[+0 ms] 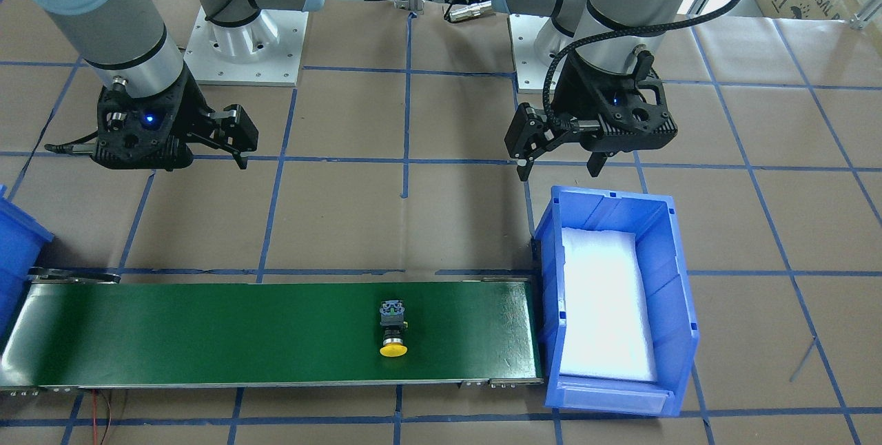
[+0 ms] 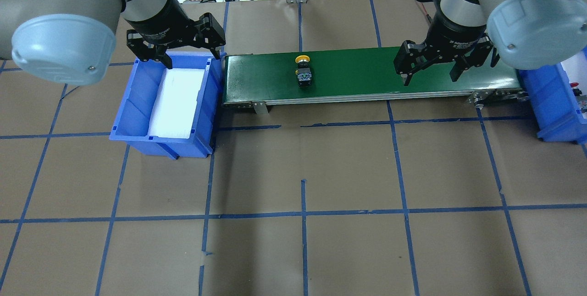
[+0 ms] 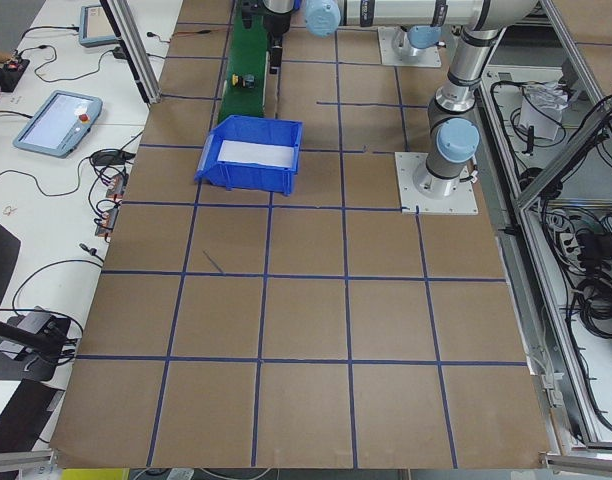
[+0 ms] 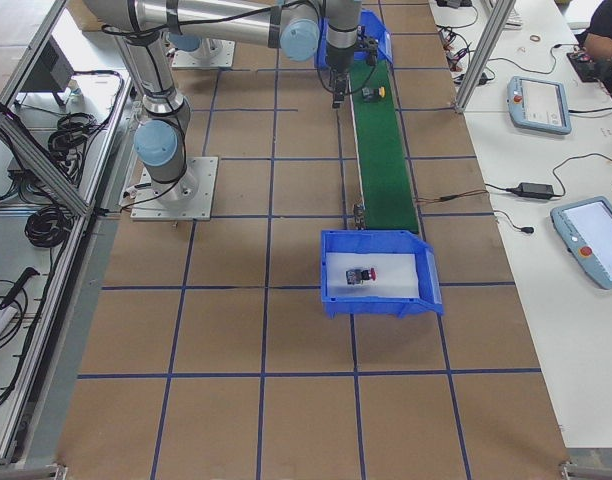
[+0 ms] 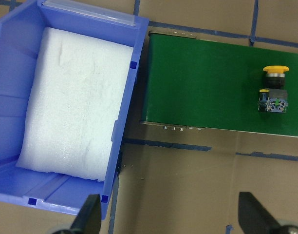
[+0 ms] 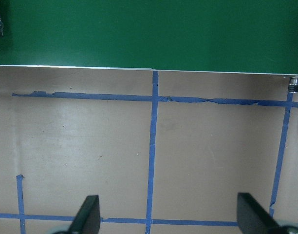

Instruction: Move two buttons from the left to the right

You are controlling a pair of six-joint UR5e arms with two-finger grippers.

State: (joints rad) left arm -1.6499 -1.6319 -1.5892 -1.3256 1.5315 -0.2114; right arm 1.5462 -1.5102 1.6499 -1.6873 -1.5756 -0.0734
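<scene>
Working on the second transfer, judging by the red-capped push-button switch (image 4: 361, 275) with its dark boxy body already resting on white foam in the blue plastic bin (image 4: 381, 306) beyond the right hand's outer side. Finding the yellow mushroom-capped push-button switch (image 2: 303, 72), on its black-grey boxy body, lying on its side on the long green conveyor belt (image 2: 357, 64), between the two hands and apart from both.

Holding the right hand (image 2: 431, 76) with fingers spread wide and gripping nothing, hovering near the belt's robot-side edge. Holding the left hand (image 2: 190, 53) likewise spread and empty, hovering by the second blue plastic bin (image 2: 137, 99), which is lined with bare foam.

Placing the yellow switch well off to the right hand's left along the belt, at much the same remove from either hand. Reading its long axis as running across the belt, cap pointing away from the robot's base, so probably calling for fingers closing on the body's two flanks along the belt's length.
</scene>
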